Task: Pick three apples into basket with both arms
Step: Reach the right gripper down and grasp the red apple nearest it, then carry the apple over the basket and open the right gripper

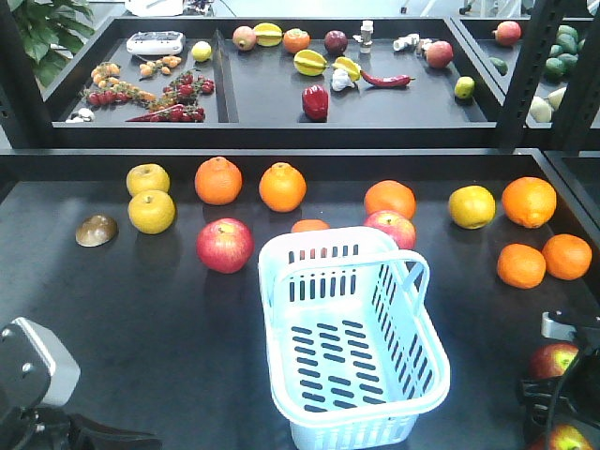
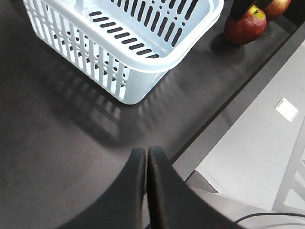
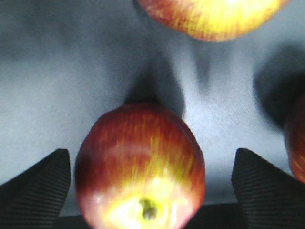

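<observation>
Glossy red skin, streaked yellow near the stem, makes the apple [image 3: 140, 167] slippery. It lies on the matte dark tabletop [image 3: 57, 71] between the spread, ribbed fingers [image 3: 33, 191] of the right tool [image 3: 150, 157], seemingly not yet gripped. An off-centre squeeze could squirt the round fruit out toward a second apple [image 3: 209, 16] close beyond it. Left tool [image 2: 145, 160] is clenched on nothing, near the light, slotted plastic basket [image 2: 128, 47], which a careless bump could slide.

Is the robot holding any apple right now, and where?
No, nothing is held. The right gripper is open around an apple, not clamped on it; the left gripper is shut and empty.
</observation>
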Robot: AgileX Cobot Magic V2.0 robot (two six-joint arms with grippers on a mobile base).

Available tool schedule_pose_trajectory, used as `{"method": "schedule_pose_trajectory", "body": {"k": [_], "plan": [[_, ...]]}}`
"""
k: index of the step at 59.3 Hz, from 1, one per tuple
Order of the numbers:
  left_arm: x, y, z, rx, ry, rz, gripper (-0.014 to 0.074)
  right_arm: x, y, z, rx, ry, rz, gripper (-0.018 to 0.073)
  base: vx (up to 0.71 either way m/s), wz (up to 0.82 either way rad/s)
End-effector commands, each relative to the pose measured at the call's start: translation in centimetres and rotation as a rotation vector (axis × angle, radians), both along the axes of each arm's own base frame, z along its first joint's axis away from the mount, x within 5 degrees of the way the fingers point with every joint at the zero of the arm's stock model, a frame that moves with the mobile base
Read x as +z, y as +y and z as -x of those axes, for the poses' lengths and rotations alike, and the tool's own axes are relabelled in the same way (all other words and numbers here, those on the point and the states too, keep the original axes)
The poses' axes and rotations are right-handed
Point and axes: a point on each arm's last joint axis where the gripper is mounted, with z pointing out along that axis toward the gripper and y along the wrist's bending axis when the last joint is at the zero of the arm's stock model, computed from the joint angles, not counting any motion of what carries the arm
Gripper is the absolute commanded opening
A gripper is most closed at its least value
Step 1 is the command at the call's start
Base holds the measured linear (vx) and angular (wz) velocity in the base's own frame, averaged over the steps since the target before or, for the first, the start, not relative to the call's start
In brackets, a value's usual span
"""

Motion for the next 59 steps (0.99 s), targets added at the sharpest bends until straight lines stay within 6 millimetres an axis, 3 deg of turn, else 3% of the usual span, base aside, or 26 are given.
{"method": "schedule_pose_trajectory", "body": {"k": [1,19,32,43,59], "plan": [[1.1,-0.2,-0.4,0.035,-0.034,0.052,-0.0006,0.6,-0.2,-0.5,0.010,-0.037,0.008,0.0634,0.00,0.00],[1.1,-0.2,-0.4,0.034,-0.033,0.052,-0.0006,-0.6,0.1,-0.3,0.031,0.019,-0.041,0.0550,0.00,0.00],[1.1,-0.2,-0.4,0.033,-0.033,0.052,-0.0006,-0.2,0.5,-0.4,0.020,0.003,-0.079,0.0288,0.00,0.00],[1.1,-0.2,-0.4,0.033,-0.033,0.052,-0.0006,3.1,0.5,-0.1,0.060,-0.097,-0.060,-0.0016,0.00,0.00],[1.1,-0.2,-0.4,0.034,-0.034,0.052,-0.0006,10.7,2.6,2.0,0.083,-0.361,-0.176,-0.0009,0.00,0.00]]}}
